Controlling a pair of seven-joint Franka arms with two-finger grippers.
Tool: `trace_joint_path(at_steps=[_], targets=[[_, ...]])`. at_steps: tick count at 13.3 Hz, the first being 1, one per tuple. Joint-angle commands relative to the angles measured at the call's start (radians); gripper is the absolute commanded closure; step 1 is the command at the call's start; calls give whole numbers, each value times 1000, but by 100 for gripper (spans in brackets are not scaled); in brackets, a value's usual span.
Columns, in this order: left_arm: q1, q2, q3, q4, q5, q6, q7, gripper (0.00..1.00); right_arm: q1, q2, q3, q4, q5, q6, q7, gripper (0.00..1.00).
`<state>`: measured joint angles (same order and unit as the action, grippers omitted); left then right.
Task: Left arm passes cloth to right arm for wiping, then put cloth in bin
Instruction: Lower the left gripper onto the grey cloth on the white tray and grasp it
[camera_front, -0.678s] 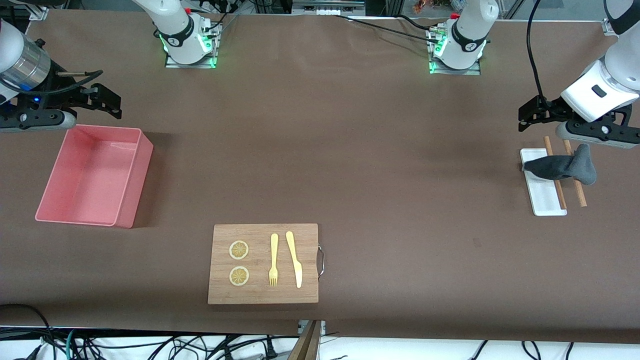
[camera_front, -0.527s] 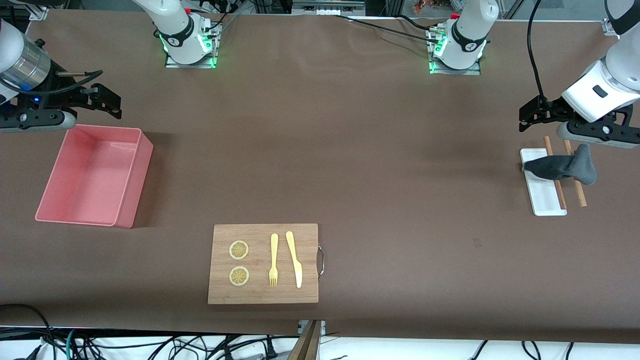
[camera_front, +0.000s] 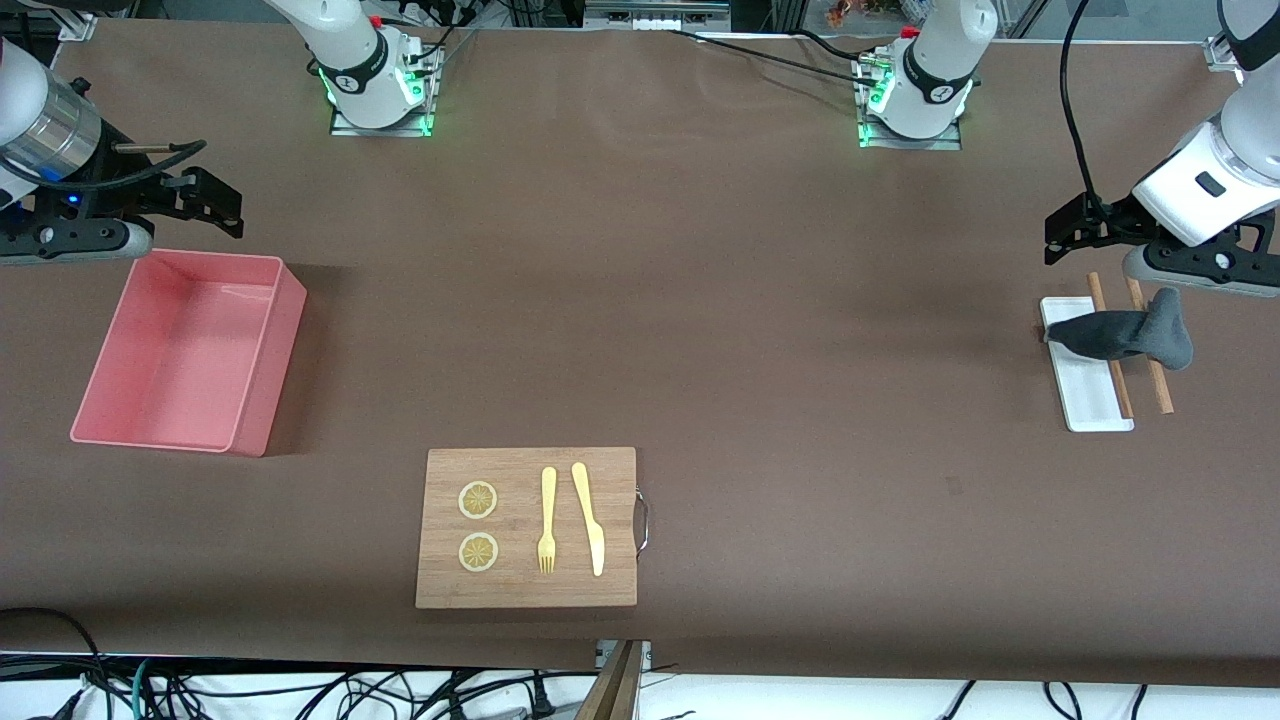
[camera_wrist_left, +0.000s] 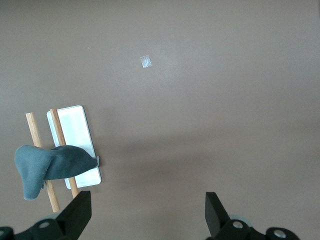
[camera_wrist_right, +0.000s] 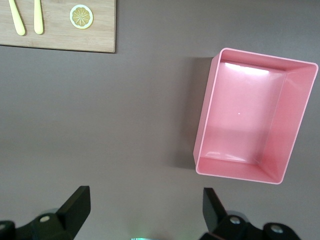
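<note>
While the cloth (camera_front: 1125, 335) lay draped across two wooden sticks (camera_front: 1132, 345) and the white tray (camera_front: 1088, 392), the left gripper (camera_wrist_left: 147, 216) hovered nearby, fingers spread (nothing held). The right gripper (camera_wrist_right: 142, 212) waited, fingers apart, beside the bin (camera_front: 255, 375).

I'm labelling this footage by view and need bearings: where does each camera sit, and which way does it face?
Front view: high across the table, facing both arms' bases; left gripper above the cloth, right gripper by the bin.
Left wrist view: looks down past its open jaws at the cloth.
Right wrist view: looks down past its open jaws at the bin and board.
Shared: front and left wrist views show the cloth.
</note>
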<state>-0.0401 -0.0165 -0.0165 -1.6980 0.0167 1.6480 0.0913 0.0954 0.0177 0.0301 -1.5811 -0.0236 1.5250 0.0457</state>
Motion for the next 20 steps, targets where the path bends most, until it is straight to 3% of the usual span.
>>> trace_joint_path(at_steps=[1, 11, 15, 20], targets=[[3, -1, 12, -20, 0, 13, -1, 0, 0, -2, 1, 13, 13, -9, 6, 0], [17, 24, 13, -3, 2, -2, 2, 0, 0, -2, 2, 12, 13, -9, 6, 0], [129, 79, 12, 9, 0, -8, 31, 0, 0, -2, 2, 13, 13, -12, 6, 1], [336, 174, 12, 24, -17, -5, 361, 0, 0, -2, 2, 13, 13, -14, 6, 1]])
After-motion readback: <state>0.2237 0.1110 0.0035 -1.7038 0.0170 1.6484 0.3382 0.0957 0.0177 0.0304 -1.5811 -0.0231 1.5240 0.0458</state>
